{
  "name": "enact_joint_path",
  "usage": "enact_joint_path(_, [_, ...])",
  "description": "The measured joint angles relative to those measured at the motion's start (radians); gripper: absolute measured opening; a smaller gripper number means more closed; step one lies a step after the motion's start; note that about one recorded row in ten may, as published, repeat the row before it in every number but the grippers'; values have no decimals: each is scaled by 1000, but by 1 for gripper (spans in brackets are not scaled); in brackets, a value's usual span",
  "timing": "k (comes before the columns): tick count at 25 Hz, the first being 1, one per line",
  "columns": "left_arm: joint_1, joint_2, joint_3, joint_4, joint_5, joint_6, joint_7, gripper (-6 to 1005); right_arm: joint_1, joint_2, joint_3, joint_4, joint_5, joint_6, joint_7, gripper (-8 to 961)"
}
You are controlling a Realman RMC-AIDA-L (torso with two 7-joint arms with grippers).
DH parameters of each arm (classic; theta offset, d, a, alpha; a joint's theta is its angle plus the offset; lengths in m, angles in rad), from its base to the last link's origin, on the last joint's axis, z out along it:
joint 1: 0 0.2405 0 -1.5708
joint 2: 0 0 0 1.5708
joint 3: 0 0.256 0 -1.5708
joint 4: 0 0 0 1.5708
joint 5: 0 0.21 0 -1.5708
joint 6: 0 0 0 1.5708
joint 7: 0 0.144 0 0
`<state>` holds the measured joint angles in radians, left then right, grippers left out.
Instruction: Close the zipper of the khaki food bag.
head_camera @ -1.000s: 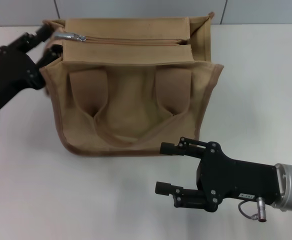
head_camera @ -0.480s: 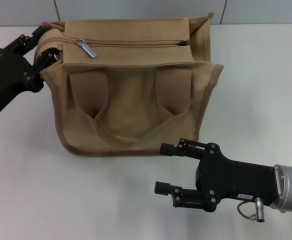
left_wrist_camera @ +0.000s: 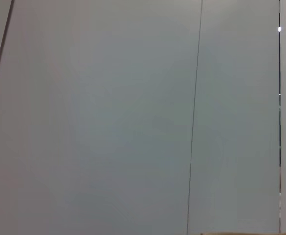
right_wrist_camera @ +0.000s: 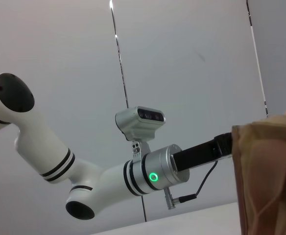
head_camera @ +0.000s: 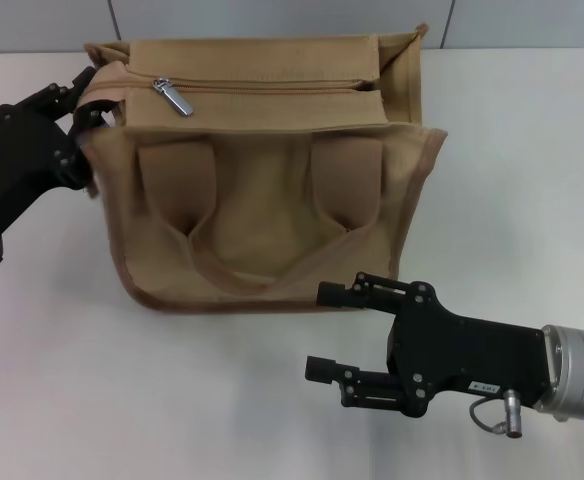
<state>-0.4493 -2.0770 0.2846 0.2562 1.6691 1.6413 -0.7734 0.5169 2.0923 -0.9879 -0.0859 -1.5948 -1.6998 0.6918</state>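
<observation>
Tan canvas makes up the boxy khaki food bag (head_camera: 262,170), which lies on the white table (head_camera: 52,380) toward the far side, edged in darker brown piping. Its face carries two wide strap handles that meet in one low loop. Along the top runs the zipper (head_camera: 262,87), a khaki-taped line from the left end to the right. Its small silver metal slider and pull tab (head_camera: 173,97) sit near the left end, the tab lying flat and pointing toward the front. To the right of the slider the zip line shows as a thin dark seam.

One bag, one zipper, one slider, two handles and two grippers are in view.

The black left gripper (head_camera: 84,95) is at the bag's left end, pressed against the upper corner of the fabric. Whether its fingers are clamped on the cloth or merely against it I cannot tell. In the right wrist view the left arm's white body and black forearm reach to the bag's edge (right_wrist_camera: 265,171).

The black right gripper (head_camera: 330,332) hovers over the table just in front of the bag's front right corner. Its two fingers are spread apart, gripping nothing and clear of the bag.
</observation>
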Motion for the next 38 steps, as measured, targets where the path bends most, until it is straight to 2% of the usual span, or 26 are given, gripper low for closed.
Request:
enact_joint_path(5, [3, 0, -1, -13, -3, -1, 43, 153, 0, 0, 0, 7, 8, -7, 0, 731])
enact_joint_path(11, [7, 0, -3, -40, -14, 12, 54, 24, -11, 0, 3, 32, 78, -69, 0, 731])
enact_joint_path(18, [-8, 3, -4, -45, -41, 108, -72, 26, -25, 0, 17, 41, 123, -144, 11, 731])
enact_joint_path(24, [-37, 3, -3, -44, -41, 147, -121, 27, -25, -1, 126, 52, 126, -167, 55, 731])
enact_joint_path(29, [-73, 0, 3, -50, -41, 139, -138, 27, -6, -6, 167, 11, 158, -228, 206, 731])
enact_joint_path(38, [-103, -1, 4, -50, -41, 149, -211, 27, 29, -7, 190, -84, 231, -224, 501, 730])
